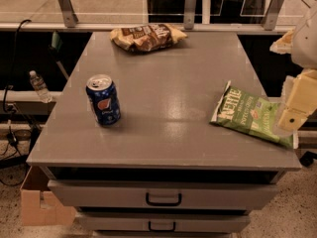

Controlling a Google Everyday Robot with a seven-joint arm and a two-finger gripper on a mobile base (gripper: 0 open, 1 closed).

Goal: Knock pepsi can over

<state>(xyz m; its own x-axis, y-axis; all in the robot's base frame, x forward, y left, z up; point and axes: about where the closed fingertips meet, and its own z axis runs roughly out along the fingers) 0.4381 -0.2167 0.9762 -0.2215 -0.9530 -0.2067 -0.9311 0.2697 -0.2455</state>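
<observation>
Far right, gripper hangs beside table edge, grip open, pepsi can upright.

You have the pepsi can standing up on the left side of the table, near the front. The back chip bag lies at the far edge, in the middle. The right chip bag lies by the front right corner. The gripper hangs at the table's right edge, just by that bag's end, well apart from the can. Drawers sit under the top. Left of the table, a box is on the floor, and a water bottle stands farther back.
</observation>
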